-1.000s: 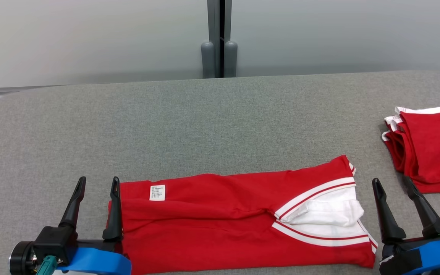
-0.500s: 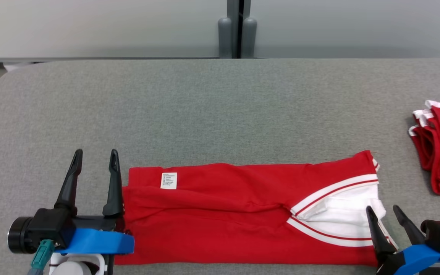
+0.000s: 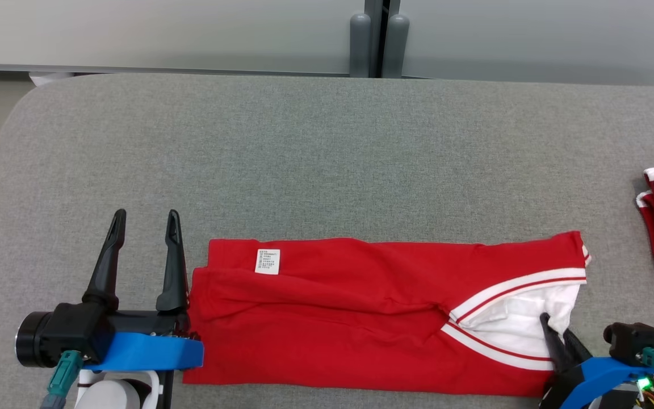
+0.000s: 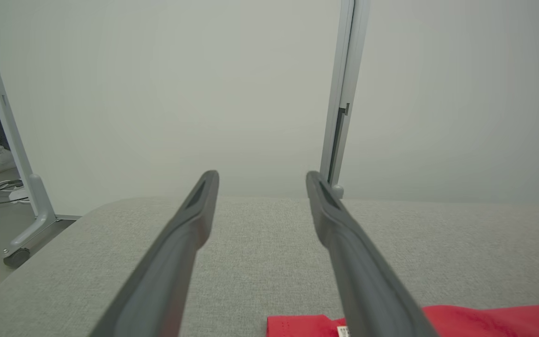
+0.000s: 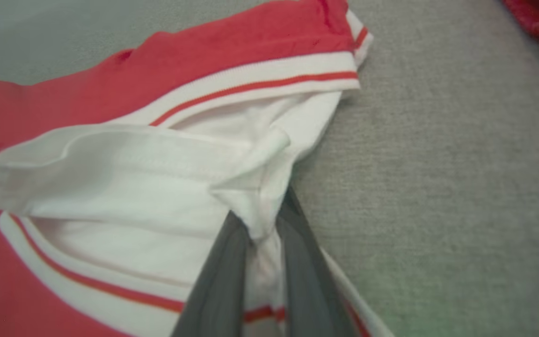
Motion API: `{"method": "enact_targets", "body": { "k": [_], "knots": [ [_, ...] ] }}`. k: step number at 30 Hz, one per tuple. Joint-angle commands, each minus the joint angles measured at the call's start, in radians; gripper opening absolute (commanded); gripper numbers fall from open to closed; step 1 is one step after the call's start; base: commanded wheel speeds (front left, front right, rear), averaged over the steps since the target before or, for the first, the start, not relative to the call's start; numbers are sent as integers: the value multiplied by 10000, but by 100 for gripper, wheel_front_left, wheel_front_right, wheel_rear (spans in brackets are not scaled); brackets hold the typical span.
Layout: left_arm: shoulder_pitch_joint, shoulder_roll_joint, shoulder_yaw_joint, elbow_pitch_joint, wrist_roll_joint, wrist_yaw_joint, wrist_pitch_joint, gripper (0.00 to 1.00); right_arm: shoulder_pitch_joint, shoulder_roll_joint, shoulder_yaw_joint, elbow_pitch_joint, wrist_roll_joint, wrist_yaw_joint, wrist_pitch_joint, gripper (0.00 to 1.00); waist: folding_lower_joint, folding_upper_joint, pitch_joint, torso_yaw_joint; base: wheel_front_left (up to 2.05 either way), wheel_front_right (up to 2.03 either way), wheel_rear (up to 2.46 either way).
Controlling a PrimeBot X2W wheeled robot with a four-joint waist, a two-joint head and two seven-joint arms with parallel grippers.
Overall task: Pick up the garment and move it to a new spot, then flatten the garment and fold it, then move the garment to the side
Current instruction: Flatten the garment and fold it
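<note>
Swinging in from beside the garment [image 3: 349, 307], the right gripper [image 5: 260, 215] had landed on its white collar end, jaws pinched on a fold there; the left gripper [image 3: 146, 215] stood just beside the hem, jaws wide and empty. Lying long across the near tabletop [image 3: 304, 159], the garment looked light, soft and limp, best held at doubled edges.

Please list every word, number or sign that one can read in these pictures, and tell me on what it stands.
White label on the red garment, near its far left corner: several lines of dark print, too small to read.
No other text can be seen.
</note>
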Motion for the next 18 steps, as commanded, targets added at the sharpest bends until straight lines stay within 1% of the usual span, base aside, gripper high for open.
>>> {"method": "enact_targets", "body": {
  "k": [1,5,10,15,18],
  "knots": [
    [51,-61,135,44,117,-81,-43,100,126,96,319,193,88,47,2,0,1,-1,-41,-22,0,0,0],
    [224,-203,356,115,264,-188,-43,100,144,-224,267,-326,115,44,-292,0,1,-1,-227,-175,0,0,0],
    [418,-348,509,160,410,-314,-43,100,412,-570,-186,-849,102,32,-129,0,1,-1,-465,-424,0,0,0],
    [540,-481,581,231,525,-464,-43,100,771,-822,-866,-925,262,33,105,0,1,-1,-671,-590,0,0,0],
    [555,-534,615,261,562,-558,-43,100,817,-900,-1034,-892,430,33,198,0,1,-1,-720,-630,0,0,0]
  ]
}}
